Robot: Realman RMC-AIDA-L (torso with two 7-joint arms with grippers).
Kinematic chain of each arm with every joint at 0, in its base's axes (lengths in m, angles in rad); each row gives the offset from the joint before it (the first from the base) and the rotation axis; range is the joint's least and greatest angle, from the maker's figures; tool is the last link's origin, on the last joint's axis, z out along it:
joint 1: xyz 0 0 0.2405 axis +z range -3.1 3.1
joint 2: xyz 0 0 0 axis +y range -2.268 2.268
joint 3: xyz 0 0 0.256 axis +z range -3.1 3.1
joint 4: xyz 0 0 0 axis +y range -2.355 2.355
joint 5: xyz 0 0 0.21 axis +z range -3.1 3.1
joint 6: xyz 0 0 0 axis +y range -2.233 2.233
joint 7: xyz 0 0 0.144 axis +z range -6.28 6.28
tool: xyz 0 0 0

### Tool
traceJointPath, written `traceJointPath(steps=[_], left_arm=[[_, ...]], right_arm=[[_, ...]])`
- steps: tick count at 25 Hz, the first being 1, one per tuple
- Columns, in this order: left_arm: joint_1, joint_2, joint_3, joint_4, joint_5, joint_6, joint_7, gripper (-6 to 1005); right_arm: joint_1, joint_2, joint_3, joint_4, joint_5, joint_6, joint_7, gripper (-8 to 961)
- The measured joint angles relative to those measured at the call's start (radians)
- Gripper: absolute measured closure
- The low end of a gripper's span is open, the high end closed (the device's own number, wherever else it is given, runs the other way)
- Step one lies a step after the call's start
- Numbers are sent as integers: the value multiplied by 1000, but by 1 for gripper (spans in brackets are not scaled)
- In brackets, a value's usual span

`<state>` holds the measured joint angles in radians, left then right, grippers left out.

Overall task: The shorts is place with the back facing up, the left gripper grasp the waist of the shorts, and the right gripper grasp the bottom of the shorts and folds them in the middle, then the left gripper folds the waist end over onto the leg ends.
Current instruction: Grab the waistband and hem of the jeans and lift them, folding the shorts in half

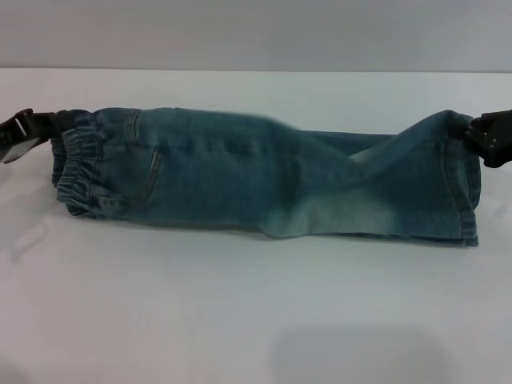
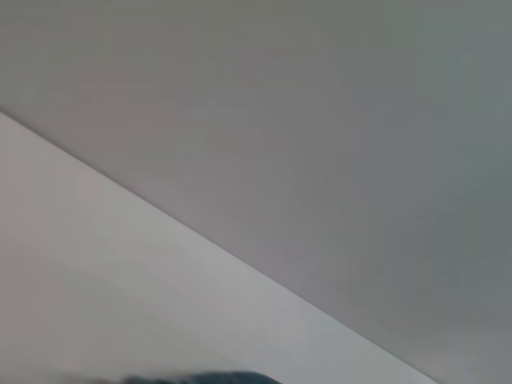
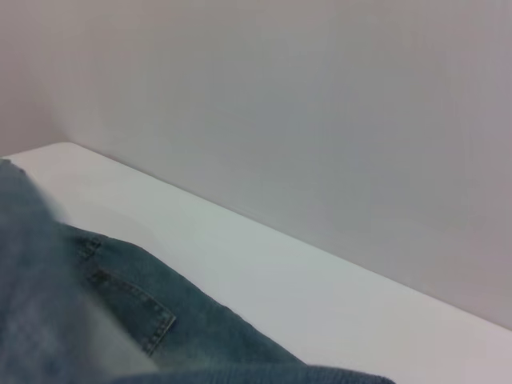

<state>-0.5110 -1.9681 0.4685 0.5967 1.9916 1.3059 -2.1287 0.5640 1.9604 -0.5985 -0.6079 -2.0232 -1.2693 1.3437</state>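
The blue denim shorts [image 1: 240, 176] lie folded lengthwise in a long band across the white table. The ruffled elastic waist [image 1: 80, 172] is at the left end, and the flat stitched bottom hems [image 1: 468, 200] are at the right end. My left gripper [image 1: 48, 124] is at the far left edge, shut on the waist's upper corner. At the far right edge my right gripper [image 1: 474, 136] is shut on the upper corner of the bottom, where the denim rises to it. The right wrist view shows the shorts [image 3: 120, 320] with a pocket corner. The left wrist view catches only a sliver of denim [image 2: 200, 378].
The white table [image 1: 256, 320] spreads bare in front of the shorts and behind them up to a grey wall [image 1: 256, 32]. A faint shadow lies on the table near the front edge.
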Motion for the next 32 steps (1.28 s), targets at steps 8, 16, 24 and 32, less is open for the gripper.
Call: traceJointPath(steps=[8, 16, 24, 32], left_arm=[[-10, -1, 1, 0, -1, -83, 1, 940], [-32, -11, 5, 0, 5, -127, 27, 940], [-36, -19, 16, -9, 9, -148, 55, 939], [-39, -25, 26, -28, 6, -151, 93, 939]], right_arm=[[7, -1, -13, 36, -3, 74, 0, 955], [39, 25, -15, 81, -5, 178, -2, 955], [53, 55, -40, 82, -10, 255, -8, 954], [56, 74, -55, 85, -11, 307, -22, 946]])
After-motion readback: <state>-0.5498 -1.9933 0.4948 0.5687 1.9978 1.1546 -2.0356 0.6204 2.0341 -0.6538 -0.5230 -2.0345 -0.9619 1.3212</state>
